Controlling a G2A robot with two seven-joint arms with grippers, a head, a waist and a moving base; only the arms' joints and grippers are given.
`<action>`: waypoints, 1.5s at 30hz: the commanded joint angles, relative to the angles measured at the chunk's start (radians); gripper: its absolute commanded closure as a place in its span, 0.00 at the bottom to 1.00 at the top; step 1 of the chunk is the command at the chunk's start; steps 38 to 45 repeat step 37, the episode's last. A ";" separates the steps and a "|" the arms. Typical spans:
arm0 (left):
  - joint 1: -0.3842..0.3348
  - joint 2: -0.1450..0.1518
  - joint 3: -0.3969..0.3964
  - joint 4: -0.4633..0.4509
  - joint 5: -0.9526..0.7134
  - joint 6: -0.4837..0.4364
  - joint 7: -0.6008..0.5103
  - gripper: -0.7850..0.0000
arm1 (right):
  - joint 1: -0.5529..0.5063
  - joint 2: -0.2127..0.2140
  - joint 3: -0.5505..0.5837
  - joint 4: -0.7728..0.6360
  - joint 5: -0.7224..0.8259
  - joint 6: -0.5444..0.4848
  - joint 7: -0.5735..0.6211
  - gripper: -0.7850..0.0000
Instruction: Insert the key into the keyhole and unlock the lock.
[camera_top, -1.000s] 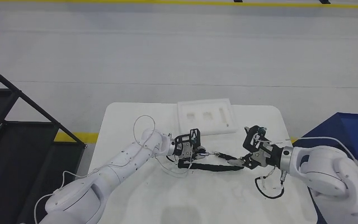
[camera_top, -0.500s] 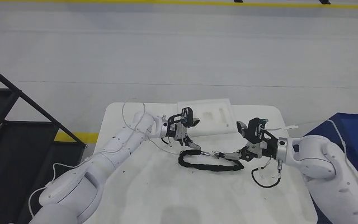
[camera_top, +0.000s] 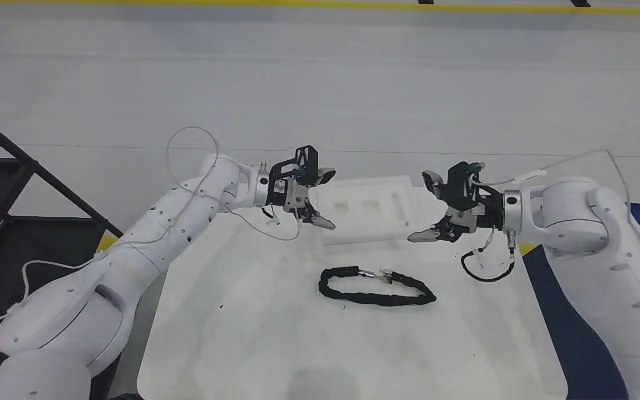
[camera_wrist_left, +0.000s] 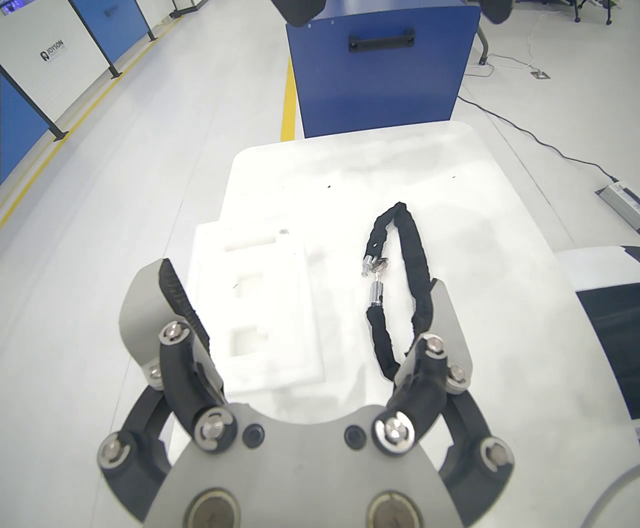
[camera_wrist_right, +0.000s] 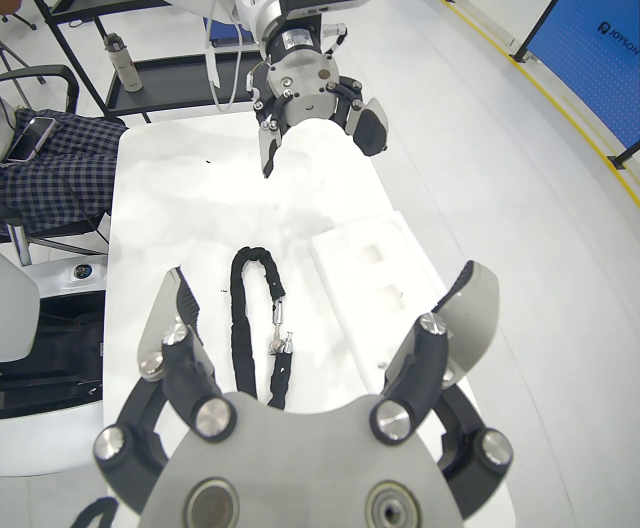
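Observation:
A black fabric-covered chain lock (camera_top: 377, 285) lies in a loop on the white table (camera_top: 250, 340). Its two metal ends (camera_top: 379, 272) rest close together with a small key (camera_wrist_left: 378, 264) at them; whether they are joined I cannot tell. The same loop (camera_wrist_right: 243, 320) and key (camera_wrist_right: 281, 345) lie below my right gripper (camera_wrist_right: 325, 277), which is open and holds nothing. My left gripper (camera_top: 324, 198) hangs open and bare above the table's far left, apart from the chain. My right gripper (camera_top: 426, 208) hovers over the far right. In its own view the left gripper (camera_wrist_left: 300, 280) frames the chain (camera_wrist_left: 417, 270).
A white foam tray (camera_top: 385, 228) with cut-out pockets sits at the table's far edge between the grippers. A black cable loop (camera_top: 485, 265) hangs under the right arm. A blue cabinet (camera_wrist_left: 380, 65) stands beyond one table end, a black rack (camera_top: 40, 230) beyond the other.
Both grippers were down at the chain's metal ends. The left has let go and opened, the right was already open, and both have drawn up and back toward the far edge. The chain now lies free on the table.

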 joint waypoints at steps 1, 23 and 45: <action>-0.035 0.024 0.038 -0.013 -0.061 0.000 -0.011 0.00 | 0.035 0.002 -0.009 0.016 0.024 0.000 0.013 0.00; -0.236 0.125 0.211 -0.059 -0.312 0.000 -0.066 0.00 | 0.198 0.032 -0.051 0.096 0.153 0.000 0.064 0.00; -0.236 0.125 0.211 -0.059 -0.312 0.000 -0.066 0.00 | 0.198 0.032 -0.051 0.096 0.153 0.000 0.064 0.00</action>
